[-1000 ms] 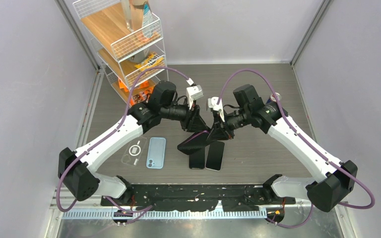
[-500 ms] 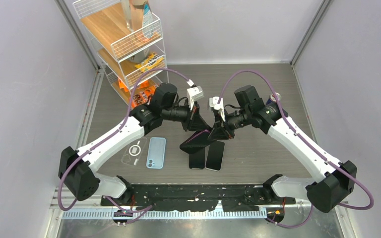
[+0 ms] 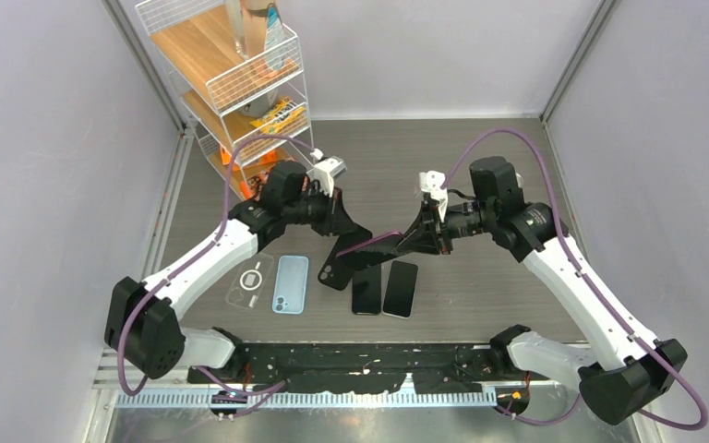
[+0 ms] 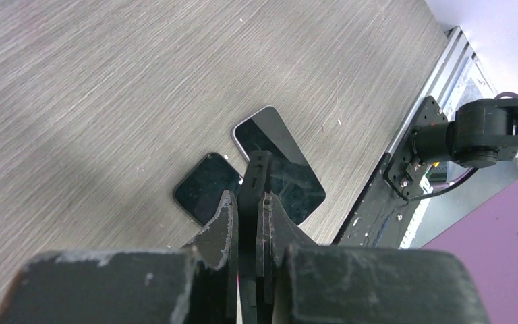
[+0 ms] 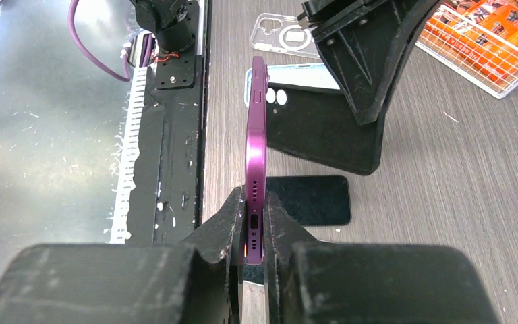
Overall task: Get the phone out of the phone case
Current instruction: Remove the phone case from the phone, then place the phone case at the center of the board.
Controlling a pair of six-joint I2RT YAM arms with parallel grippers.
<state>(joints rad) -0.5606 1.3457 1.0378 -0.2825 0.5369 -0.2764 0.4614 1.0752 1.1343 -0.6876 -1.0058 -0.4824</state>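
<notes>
From where I stand the hard part looks done — the purple phone (image 5: 255,135) and the black phone case (image 3: 334,268) are apart, with a gap of air between them. The right tool (image 5: 253,233) is pinched narrow on the phone's bottom end, holding it edge-up above the surface (image 3: 480,175). The left tool (image 4: 245,219) is clamped on one edge of the empty case, which hangs tilted beside two dark phones (image 3: 366,291) lying flat. What is left, I'd say, is small — setting phone and case down separately and letting go.
</notes>
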